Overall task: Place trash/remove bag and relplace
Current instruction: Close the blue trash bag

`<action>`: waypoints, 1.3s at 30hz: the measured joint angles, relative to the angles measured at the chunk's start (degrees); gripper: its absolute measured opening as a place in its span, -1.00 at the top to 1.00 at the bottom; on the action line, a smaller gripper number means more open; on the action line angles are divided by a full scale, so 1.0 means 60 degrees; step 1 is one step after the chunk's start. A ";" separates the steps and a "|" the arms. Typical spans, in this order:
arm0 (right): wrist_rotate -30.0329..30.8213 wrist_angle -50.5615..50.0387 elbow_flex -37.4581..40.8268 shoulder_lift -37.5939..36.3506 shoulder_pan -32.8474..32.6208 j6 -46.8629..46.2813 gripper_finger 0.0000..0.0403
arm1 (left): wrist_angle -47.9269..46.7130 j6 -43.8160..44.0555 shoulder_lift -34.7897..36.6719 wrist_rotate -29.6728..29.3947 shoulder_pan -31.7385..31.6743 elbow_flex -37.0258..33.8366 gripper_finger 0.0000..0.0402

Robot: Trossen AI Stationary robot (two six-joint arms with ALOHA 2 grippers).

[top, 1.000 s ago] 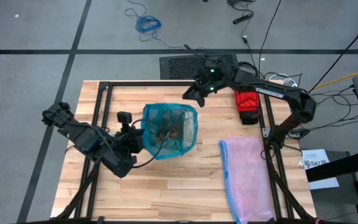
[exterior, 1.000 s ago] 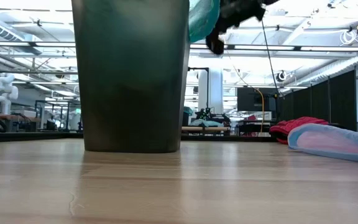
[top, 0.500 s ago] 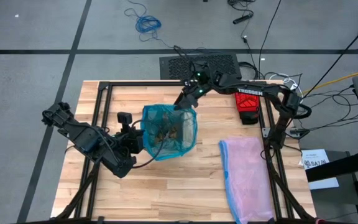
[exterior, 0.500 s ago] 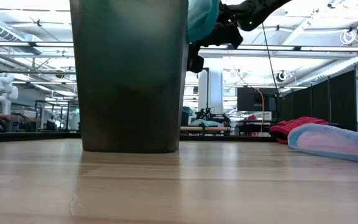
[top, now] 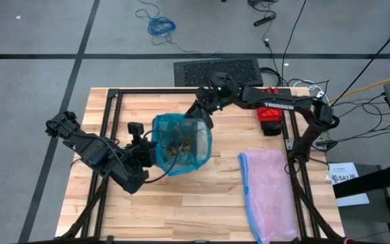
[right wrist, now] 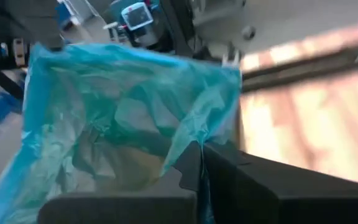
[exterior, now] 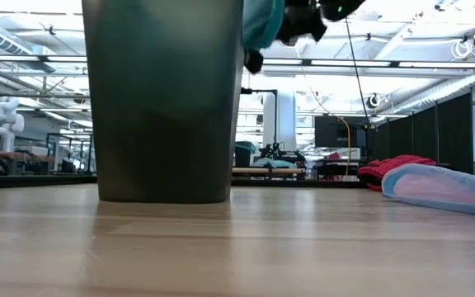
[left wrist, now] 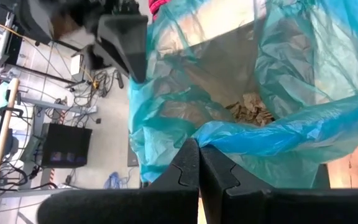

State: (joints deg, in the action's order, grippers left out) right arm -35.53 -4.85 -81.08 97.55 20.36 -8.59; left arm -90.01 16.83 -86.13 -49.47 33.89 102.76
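Both grippers pinch adjacent rims of the bag

The thin translucent teal-green plastic bin bag [top: 181,142] lines a dark bin mid-table, brown paper wads [left wrist: 248,109] inside. The left gripper [left wrist: 199,163] is clamped on its near-left rim; the right gripper [right wrist: 201,167] is closed on the far rim.

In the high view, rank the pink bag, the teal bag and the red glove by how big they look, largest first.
1. Pink bag, largest, lying flat.
2. Teal bag, smaller, but only its opening faces the camera, so its full size is unsure.
3. Red glove, smallest, partly covered by the right arm.
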 joint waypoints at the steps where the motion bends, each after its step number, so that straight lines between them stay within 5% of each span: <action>1: 0.0345 -0.0018 0.0000 -0.0141 -0.0178 0.0380 0.99 | 0.0000 0.0053 0.0000 0.0000 0.0000 0.0000 1.00; 8: 0.3283 -0.0205 -0.0004 -0.0924 -0.1879 0.3857 1.00 | 0.0000 0.0223 0.0000 0.0005 0.0000 0.0000 1.00; 16: 0.8356 -0.1641 -0.0004 -0.0590 -0.3461 0.7028 1.00 | 0.0002 0.0380 0.0000 0.0007 0.0000 0.0000 1.00; 23: 0.8441 -0.2043 0.0000 -0.0649 -0.3820 0.5506 0.90 | -0.0003 0.0384 0.0000 0.0007 0.0000 0.0000 1.00; 35: 0.8283 -0.1642 -0.0011 -0.2020 -0.3388 0.3204 0.10 | 0.0001 0.0367 0.0000 -0.0171 0.0000 0.0000 1.00; 39: 0.7073 -0.1399 -0.0011 -0.2031 -0.2595 0.2602 -0.05 | -0.0001 0.0083 0.0000 -0.0791 0.0000 0.0000 1.00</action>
State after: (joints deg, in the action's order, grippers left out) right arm 6.90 -13.25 -81.14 85.36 4.79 7.02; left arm -90.02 17.33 -86.13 -54.22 33.89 102.76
